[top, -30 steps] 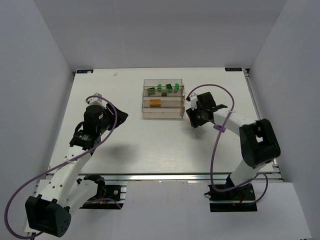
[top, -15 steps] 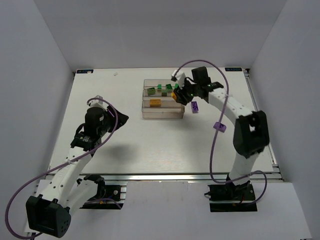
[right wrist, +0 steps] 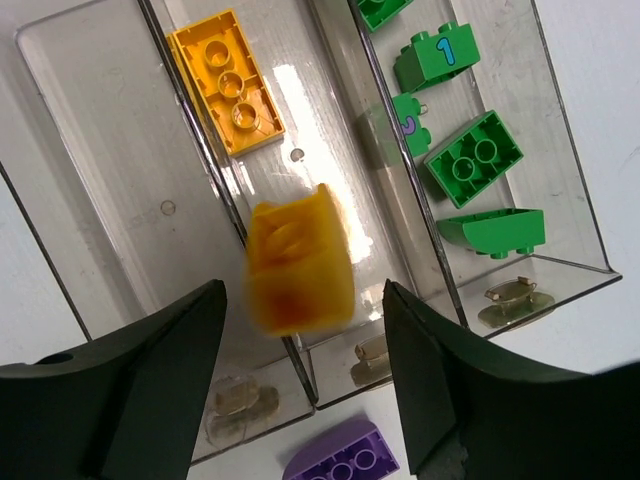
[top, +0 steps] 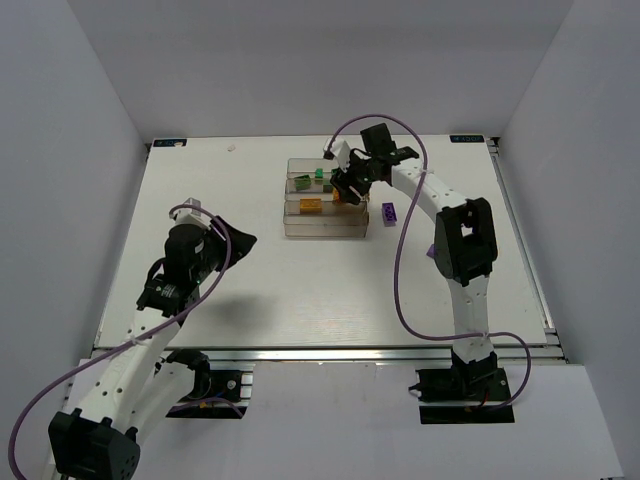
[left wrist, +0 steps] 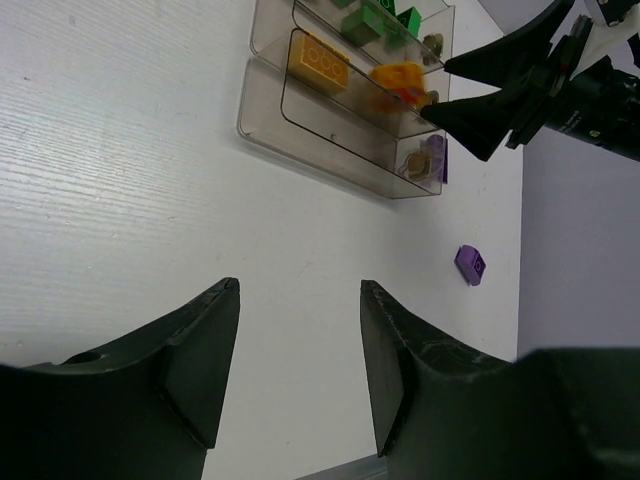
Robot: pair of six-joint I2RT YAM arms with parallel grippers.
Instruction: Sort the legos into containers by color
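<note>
Oddly, the brick that matters most is the hardest to read. In the right wrist view an orange-yellow brick [right wrist: 298, 262] is only a smear between the fingers of the right gripper [right wrist: 304, 288], which stand spread and touch it on neither side. It hangs over the wall dividing two of the containers [right wrist: 110, 180], and I cannot tell whether it rests on anything. From overhead the right gripper [top: 350, 186] covers part of that spot, so the brick is partly hidden there. That view does place the arm across the right end of the block of containers [top: 320, 229]. A flat orange brick [right wrist: 225, 80] lies in one bin and green bricks [right wrist: 473, 160] in the neighbouring one. A purple brick [right wrist: 340, 462], cut off by the wrist frame's edge, lies on the table [top: 200, 180] just beside the bins. The left gripper [left wrist: 300, 300] hangs spread over bare table, well apart from the bins, with nothing between its fingers.
</note>
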